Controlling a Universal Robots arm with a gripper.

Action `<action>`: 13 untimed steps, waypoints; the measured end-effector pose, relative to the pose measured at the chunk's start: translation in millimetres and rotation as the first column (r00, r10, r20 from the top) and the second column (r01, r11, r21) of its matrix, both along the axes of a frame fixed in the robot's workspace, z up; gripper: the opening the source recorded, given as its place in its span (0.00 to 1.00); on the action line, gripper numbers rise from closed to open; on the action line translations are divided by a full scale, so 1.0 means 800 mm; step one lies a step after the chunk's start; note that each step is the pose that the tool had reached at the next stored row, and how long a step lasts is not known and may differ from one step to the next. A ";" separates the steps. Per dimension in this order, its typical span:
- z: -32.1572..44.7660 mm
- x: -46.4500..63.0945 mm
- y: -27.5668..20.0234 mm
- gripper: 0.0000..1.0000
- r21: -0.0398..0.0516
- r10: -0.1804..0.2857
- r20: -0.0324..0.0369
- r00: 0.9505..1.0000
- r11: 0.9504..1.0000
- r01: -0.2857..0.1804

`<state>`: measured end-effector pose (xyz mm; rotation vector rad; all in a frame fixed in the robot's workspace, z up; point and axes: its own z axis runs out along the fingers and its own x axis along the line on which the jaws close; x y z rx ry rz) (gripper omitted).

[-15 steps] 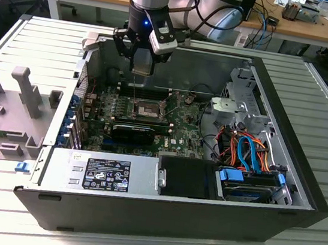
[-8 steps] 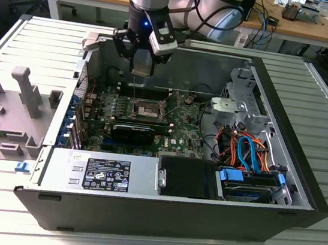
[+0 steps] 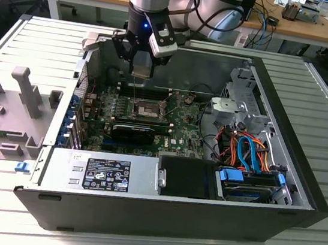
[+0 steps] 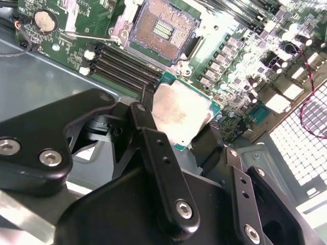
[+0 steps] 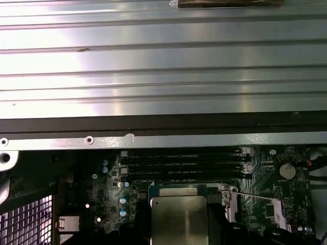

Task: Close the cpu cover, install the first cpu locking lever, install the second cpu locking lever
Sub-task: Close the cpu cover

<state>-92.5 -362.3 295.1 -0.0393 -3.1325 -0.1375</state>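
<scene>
My gripper is shut on a square CPU chip with a silvery top and green edge, and holds it above the green motherboard. Both wrist views show the chip between the black fingers. Below it the socket lies uncovered, with its gold contacts showing. Silvery metal frames the socket; I cannot tell how the cpu cover stands. A thin wire locking lever sticks out free beside the socket. In the exterior view the gripper hangs over the socket.
The open computer case lies on a ribbed metal table. Inside are a grey power-supply box, a black block, a drive with blue and orange cables and memory slots. A grey fixture stands at the exterior view's left.
</scene>
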 end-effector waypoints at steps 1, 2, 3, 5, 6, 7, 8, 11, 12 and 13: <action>-0.0002 0.000 -0.0013 0.55 0.000 0.000 0.000 1.000 1.000 0.000; -0.0004 0.000 -0.0021 0.55 0.000 0.000 0.000 1.000 1.000 0.000; -0.0006 0.000 -0.0024 0.55 0.000 0.000 0.000 1.000 1.000 0.000; -0.0009 0.000 -0.0030 0.55 -0.001 0.000 0.000 1.000 1.000 0.000; -0.0010 0.000 -0.0032 0.55 -0.001 0.000 0.000 1.000 1.000 0.000; -0.0011 0.000 -0.0034 0.55 -0.001 0.000 0.000 1.000 1.000 0.000; -0.0013 0.000 -0.0036 0.55 -0.001 0.000 0.000 1.000 1.000 0.000; -0.0017 0.000 -0.0040 0.55 -0.001 0.000 0.000 1.000 1.000 0.000; -0.0021 0.000 -0.0041 0.55 -0.002 0.000 0.000 1.000 1.000 0.000; -0.0022 0.000 -0.0042 0.55 -0.002 0.000 0.000 1.000 1.000 0.000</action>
